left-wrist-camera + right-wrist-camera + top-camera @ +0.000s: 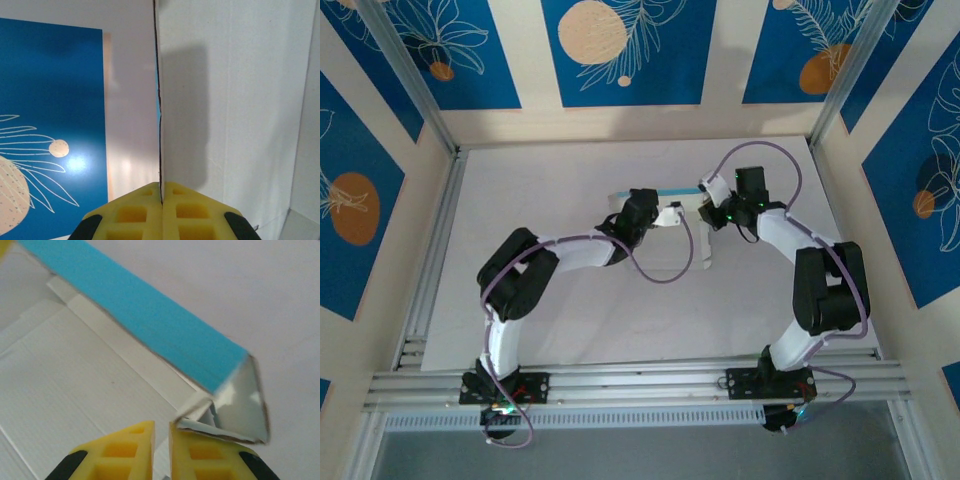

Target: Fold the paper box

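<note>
Thin card paper box (665,192), white inside, light-blue wall (150,325) raised, mid-way back on white desk (520,300), long axis left to right between both arms. Left jaws clamped on upright white panel edge. Right jaws slightly apart, empty, just below wall's end corner.

paper box (150,325): light blue on outer face; white on inner face, faint ribbed lines; thin brownish cut edges
left gripper (161,189): yellow pads with square waffle grid; black at outer corners
right gripper (161,426): same yellow grid pads, black corners
table (570,320): plain white, slightly grey
wall panels (620,50): deep blue, white line-drawn leaves, peach and orange discs; cream surround
arms (580,255): white links, black joints; green light at right wrist
cables (660,275): purple
frame rails (640,385): silver
</note>
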